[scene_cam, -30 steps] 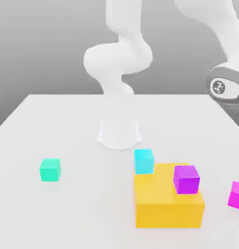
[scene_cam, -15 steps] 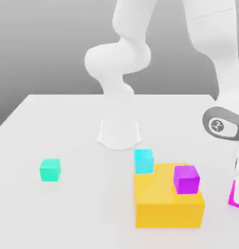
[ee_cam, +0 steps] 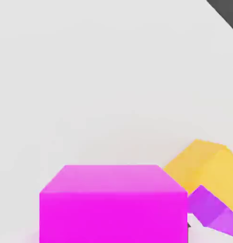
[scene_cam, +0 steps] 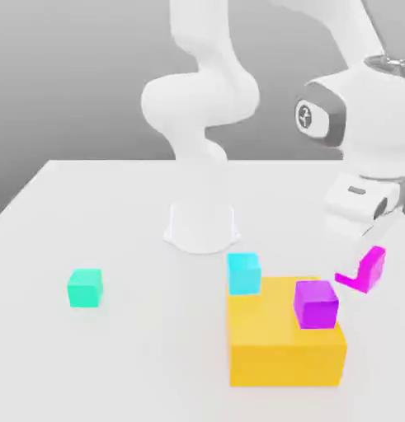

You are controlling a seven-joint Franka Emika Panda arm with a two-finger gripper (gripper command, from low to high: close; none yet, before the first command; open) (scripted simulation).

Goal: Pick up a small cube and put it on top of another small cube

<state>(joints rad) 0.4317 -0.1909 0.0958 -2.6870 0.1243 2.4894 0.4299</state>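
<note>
You have the yellow block [scene_cam: 284,358] standing on the counter [scene_cam: 148,354], toward the exterior view's right of the arm's base [scene_cam: 202,227], with two cubes resting on top of it. The cyan cube [scene_cam: 243,274] sits at the block's far corner on the exterior view's left, and the purple cube [scene_cam: 316,305] sits on its exterior-view right side, apart from the cyan one. The green cube [scene_cam: 86,288] rests alone on the counter, well apart at the exterior view's left. Your claw [scene_cam: 362,262] is clamped on the pink cube [scene_cam: 370,270], which hangs tilted above the counter, just beside the purple cube in the exterior view, toward its right. The block and the purple cube are the nearest things that stand in your way on that side; the hand view shows both past the edge of the pink cube. Compared with a second ago, you now have the pink cube raised off the counter and closer to the block, and the hand has swung into fuller sight; the block and the other three cubes stay where they were. Counted up, you have one yellow block and four small cubes: one cyan, one purple, one green and one pink, each colour once.
</note>
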